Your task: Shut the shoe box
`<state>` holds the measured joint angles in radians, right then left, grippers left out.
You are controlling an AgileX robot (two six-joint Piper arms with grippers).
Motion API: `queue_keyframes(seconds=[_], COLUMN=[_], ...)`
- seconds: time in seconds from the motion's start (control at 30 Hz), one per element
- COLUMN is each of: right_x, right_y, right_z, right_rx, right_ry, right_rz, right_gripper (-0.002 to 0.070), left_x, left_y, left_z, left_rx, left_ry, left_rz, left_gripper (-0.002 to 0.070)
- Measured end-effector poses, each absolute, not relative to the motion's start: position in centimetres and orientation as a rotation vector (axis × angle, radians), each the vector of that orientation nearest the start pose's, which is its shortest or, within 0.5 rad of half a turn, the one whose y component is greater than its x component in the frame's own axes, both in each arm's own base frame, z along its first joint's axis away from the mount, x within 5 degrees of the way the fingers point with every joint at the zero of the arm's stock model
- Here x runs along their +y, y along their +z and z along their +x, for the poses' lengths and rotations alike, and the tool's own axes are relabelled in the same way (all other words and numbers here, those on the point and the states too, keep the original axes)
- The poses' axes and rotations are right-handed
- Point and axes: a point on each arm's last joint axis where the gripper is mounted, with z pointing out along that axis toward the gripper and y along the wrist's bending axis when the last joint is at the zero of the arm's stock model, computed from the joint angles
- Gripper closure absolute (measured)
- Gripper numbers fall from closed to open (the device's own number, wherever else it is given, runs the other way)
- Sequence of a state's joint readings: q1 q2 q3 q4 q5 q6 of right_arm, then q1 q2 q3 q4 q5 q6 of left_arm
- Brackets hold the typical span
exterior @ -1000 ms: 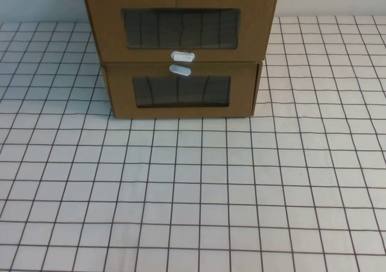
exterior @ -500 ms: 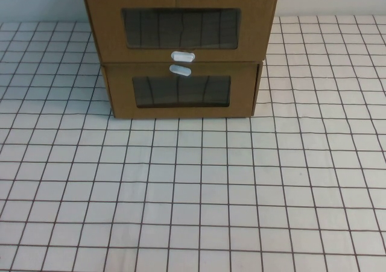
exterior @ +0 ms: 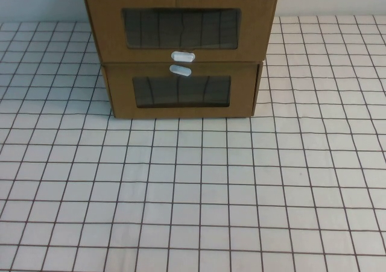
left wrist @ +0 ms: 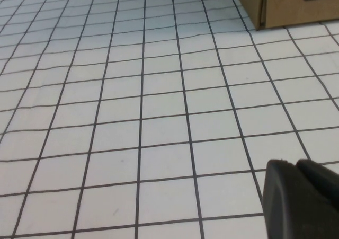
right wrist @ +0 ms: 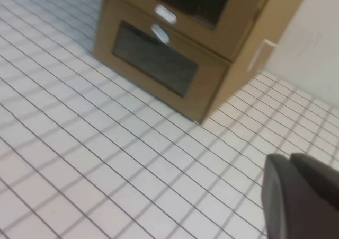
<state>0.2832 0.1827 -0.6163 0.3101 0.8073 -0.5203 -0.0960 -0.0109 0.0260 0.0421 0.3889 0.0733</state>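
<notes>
Gridded tabletop [exterior: 193, 193]: shoe box [exterior: 181, 28] sits far-centre atop its twin [exterior: 181, 94], probably already shut. Left gripper [left wrist: 302, 199] and right gripper [right wrist: 302, 196] parked near us; fingers closed on both.

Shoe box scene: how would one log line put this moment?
shoe box: atop lower box, untouched | left gripper: over table, off box | right gripper: over table, off box

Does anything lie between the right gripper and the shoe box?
No. The right wrist view shows only gridded cloth between the right gripper and the shoe box. The left gripper hangs apart.
</notes>
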Motion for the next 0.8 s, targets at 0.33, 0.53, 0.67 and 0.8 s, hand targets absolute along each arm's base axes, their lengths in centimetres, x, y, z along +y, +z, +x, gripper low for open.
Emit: queue_keyframes(seconds=[0.33,0.53,0.67,0.8], right_x=[2.4,2.2,1.5,0.9], right_y=[32.4,29.5,26.1,23.2], right_z=[2.0,4.7,5.3,5.2], right_rx=[1.715,1.655,1.694,1.728], right_ry=[0.144,0.180,0.151,0.102], right_rz=[-0.695,-0.411,-0.206,-0.078], right_gripper=[0.0690,0.0689,0.0689,0.0690], left_x=[-0.4,-0.4,-0.4,-0.3], left_y=[17.0,17.0,17.0,17.0], left_z=[5.2,5.2,5.2,5.2], left_rx=[1.878,1.878,1.878,1.878], left_ry=[0.026,0.028,0.028,0.032], left_rz=[0.185,0.187,0.187,0.189], left_gripper=[0.0680,0.0680,0.0680,0.0680])
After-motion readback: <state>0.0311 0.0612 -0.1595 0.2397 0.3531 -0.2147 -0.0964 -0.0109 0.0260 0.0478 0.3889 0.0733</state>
